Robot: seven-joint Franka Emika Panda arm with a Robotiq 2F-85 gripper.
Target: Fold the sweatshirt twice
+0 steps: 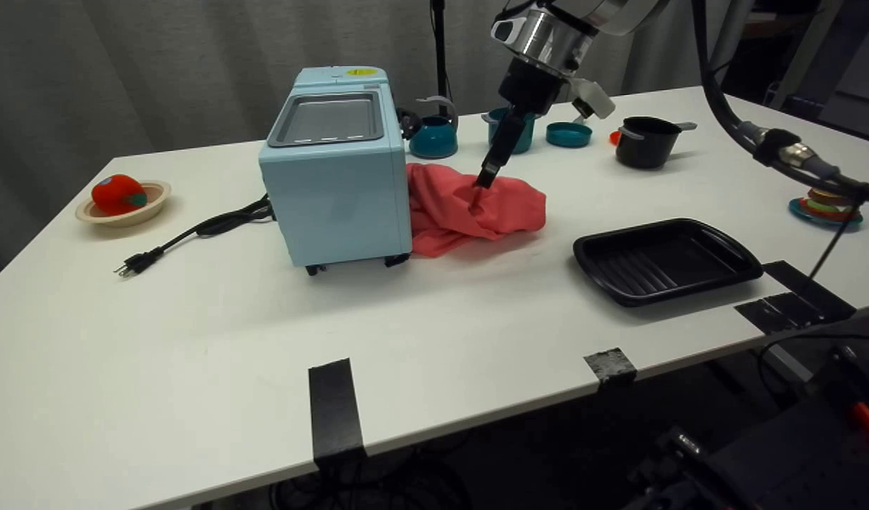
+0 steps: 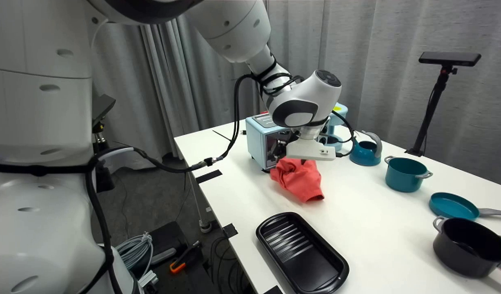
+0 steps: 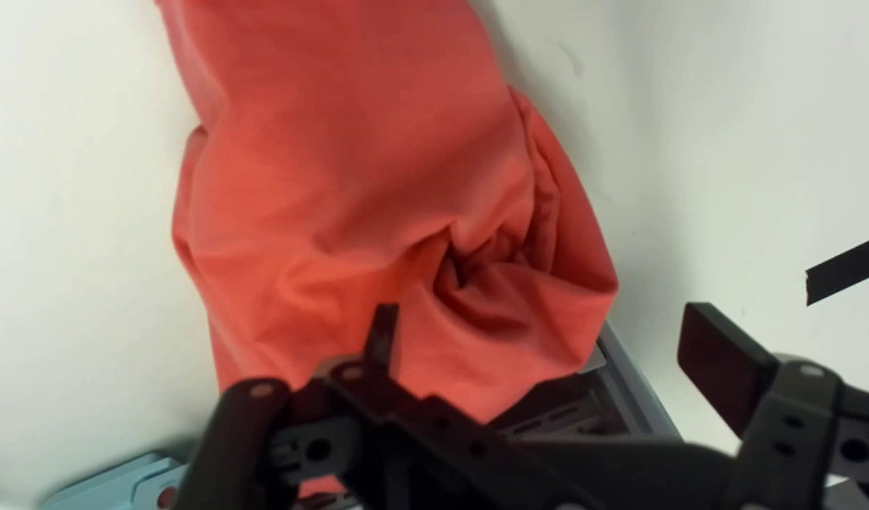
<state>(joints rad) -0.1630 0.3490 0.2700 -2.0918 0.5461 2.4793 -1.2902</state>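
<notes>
Fingers [image 3: 721, 372] stood wide apart and unloaded, one over the red sweatshirt [image 3: 328, 163], one past its edge.
The sweatshirt's long axis ran from beside the blue toaster oven [image 1: 338, 205], past the fingers, out across the table [image 2: 377, 216]. In an exterior view the toaster oven hid its inner end; whether the fingertips touched fabric could not be made out.

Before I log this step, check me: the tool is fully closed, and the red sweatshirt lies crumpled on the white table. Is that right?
Not quite: the tool is open, not closed; the wrist view shows its fingers spread wide apart. The red sweatshirt does lie crumpled on the white table.
</notes>
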